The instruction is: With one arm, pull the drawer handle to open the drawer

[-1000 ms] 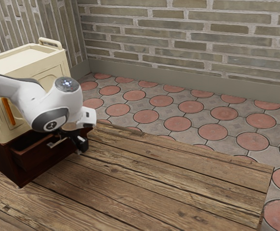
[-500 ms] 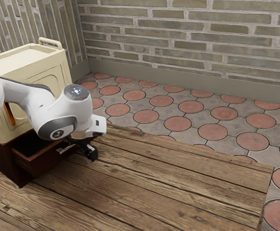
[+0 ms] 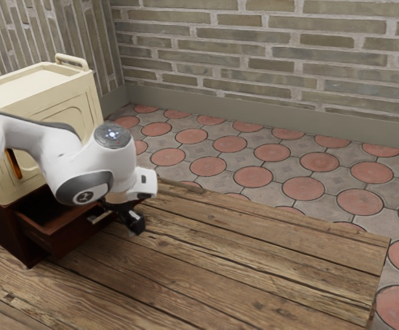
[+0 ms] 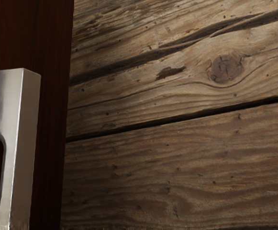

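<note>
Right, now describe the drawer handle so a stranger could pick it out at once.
At the exterior view's left, find the cream cabinet; beneath it is a dark red-brown chest with its drawer pulled partway out. The handle is on that drawer's front: a squared, silvery metal bar. Its metallic grey sets it apart from the orange upright bar on the cream cabinet.

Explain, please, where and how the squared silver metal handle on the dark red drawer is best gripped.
I'd take the handle by its straight bar, from in front of the drawer, fingers above and below: it runs roughly level, with an opening behind that should admit fingertips.
</note>
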Controlling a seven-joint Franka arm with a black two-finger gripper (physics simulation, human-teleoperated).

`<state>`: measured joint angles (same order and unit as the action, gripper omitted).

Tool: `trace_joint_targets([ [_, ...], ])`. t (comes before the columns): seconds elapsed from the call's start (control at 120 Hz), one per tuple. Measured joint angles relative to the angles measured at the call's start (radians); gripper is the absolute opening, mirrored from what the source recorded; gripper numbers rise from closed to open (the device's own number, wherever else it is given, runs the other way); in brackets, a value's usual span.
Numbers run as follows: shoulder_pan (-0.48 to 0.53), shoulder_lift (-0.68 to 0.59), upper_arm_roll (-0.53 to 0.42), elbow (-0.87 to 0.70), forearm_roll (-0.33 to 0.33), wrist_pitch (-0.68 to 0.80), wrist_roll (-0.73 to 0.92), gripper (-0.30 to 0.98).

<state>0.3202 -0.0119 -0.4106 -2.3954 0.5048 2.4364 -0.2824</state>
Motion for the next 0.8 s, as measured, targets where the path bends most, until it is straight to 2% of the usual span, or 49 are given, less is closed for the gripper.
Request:
trace_joint_targets([
  [0.2, -0.021, -0.003, -0.028, -0.010, -0.027, 0.010, -0.014, 0.69],
  [0.425, -0.012, 0.001, -0.046, -0.010, -0.042, 0.018, -0.026, 0.70],
  [0.8, -0.007, -0.027, -0.054, -0.009, -0.051, 0.021, -0.039, 0.65],
])
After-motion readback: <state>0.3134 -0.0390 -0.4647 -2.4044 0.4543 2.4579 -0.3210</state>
